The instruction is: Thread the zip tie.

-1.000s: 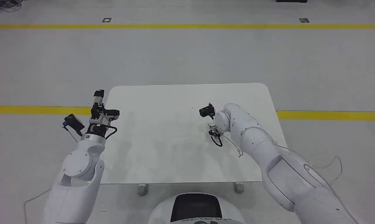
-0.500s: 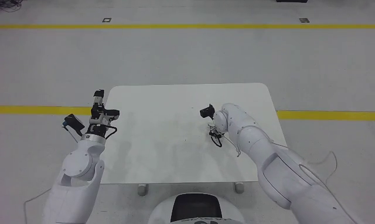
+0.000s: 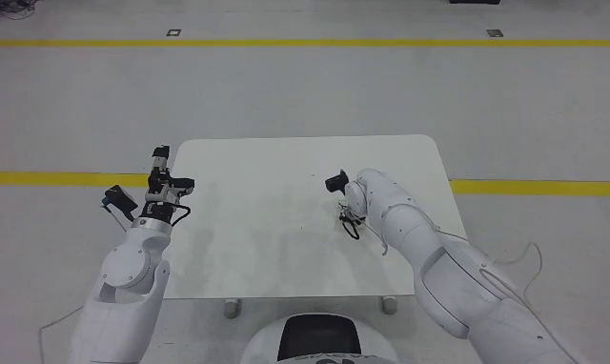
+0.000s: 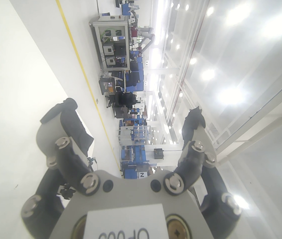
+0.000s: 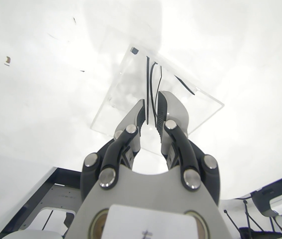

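Note:
A black zip tie (image 5: 147,80) lies in thin strands on a clear plastic plate (image 5: 121,93) on the white table (image 3: 267,173). My right gripper (image 5: 151,105) is down over the plate, open by a narrow gap, and two strands run through that gap between the fingertips. From above, the right gripper (image 3: 349,218) sits right of the table's middle, with its own black cable curling out just below it. My left gripper (image 4: 131,108) is wide open, holds nothing and points out into the room. Seen from above, the left gripper (image 3: 170,171) is at the table's left edge.
Another black strand (image 5: 184,84) and a small black square piece (image 5: 134,50) lie on the same plate. A few dark specks (image 5: 7,60) mark the tabletop beyond it. The table's near edge is well behind the right gripper.
The right arm's elbow and forearm have shifted slightly toward the table's middle, while its gripper stays over the zip tie. The left arm has not moved.

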